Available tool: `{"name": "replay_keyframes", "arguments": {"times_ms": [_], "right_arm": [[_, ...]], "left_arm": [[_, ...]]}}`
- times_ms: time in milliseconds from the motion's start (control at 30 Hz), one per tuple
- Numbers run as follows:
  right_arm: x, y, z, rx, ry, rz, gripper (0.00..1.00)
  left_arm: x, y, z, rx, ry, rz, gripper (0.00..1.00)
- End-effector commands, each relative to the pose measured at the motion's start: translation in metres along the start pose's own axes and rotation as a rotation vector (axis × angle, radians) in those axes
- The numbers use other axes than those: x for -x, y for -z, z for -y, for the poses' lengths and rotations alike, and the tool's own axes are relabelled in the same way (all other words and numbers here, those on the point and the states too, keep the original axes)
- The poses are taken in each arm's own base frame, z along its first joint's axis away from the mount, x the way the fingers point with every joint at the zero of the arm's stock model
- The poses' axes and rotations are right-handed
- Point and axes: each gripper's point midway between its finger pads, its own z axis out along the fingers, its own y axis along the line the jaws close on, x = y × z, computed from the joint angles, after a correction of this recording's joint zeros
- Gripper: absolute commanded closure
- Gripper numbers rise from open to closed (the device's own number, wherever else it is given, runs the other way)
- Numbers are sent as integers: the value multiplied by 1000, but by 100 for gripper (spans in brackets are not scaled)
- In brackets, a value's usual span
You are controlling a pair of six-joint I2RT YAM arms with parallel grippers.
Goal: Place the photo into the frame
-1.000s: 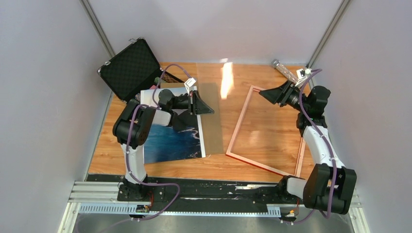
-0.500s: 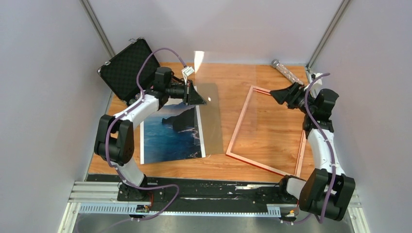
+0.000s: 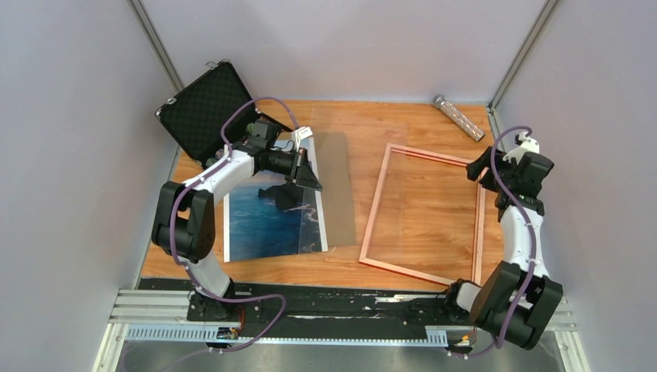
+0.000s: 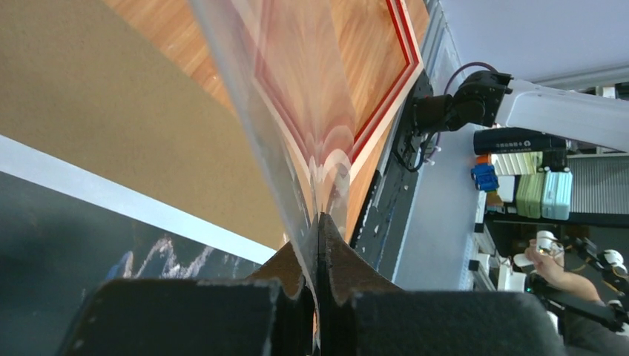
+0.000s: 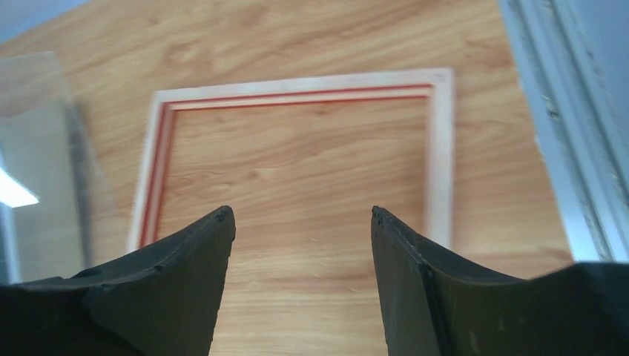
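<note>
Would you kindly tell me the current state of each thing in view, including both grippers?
frame: lying flat on the table, empty.
photo: face up on the table, outside the frame.
left gripper: shut on the clear sheet.
clear sheet: clamped at one edge, tilted.
right gripper: open, holding nothing.
black case: open.
backing board: flat on the table.

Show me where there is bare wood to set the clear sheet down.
Bare wood: inside the frame; the far strip between the black case and the silver tube. Crowded on the left: the photo and brown backing board lie side by side there.
</note>
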Motion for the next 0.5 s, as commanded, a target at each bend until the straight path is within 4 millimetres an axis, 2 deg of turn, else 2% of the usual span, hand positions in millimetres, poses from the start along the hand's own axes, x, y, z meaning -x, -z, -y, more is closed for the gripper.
{"name": "replay_keyframes", "arguments": {"times_ms": [0, 167, 467], "right_arm": [[-13, 1, 53, -161, 68, -70, 35], [-39, -4, 82, -210, 105, -180, 37], [-86, -23, 110, -217, 90, -371, 43]], "left_arm": [[13, 13, 32, -16, -73, 18, 100], [19, 15, 38, -16, -73, 35, 100], [42, 16, 47, -34, -74, 88, 100]]}}
